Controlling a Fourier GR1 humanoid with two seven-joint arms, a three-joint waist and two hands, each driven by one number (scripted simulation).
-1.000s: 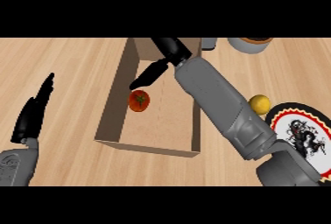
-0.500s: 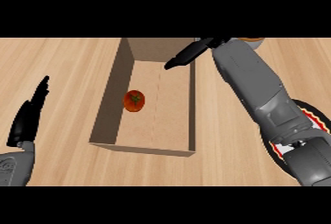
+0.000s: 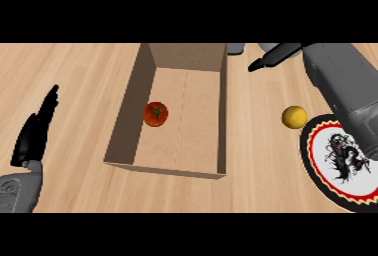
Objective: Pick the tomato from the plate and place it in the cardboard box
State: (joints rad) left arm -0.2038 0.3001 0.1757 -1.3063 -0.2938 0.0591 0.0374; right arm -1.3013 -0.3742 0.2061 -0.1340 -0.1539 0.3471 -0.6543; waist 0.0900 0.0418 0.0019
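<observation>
Right robot hand [image 3: 277, 55] withdrew rightward, fingers straight; tomato [image 3: 155, 113] lies apart in cardboard box [image 3: 188, 135].

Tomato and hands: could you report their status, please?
Left hand open, resting at left. Right hand open, empty, right of cardboard box. Tomato inside box. Nothing in the way.

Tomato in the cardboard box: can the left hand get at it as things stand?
Probably yes, but only from above: the cardboard box's left wall stands between the open left hand and the tomato, and the top is open.

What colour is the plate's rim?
The plate has a red rim with black edging; seen in head view.
</observation>
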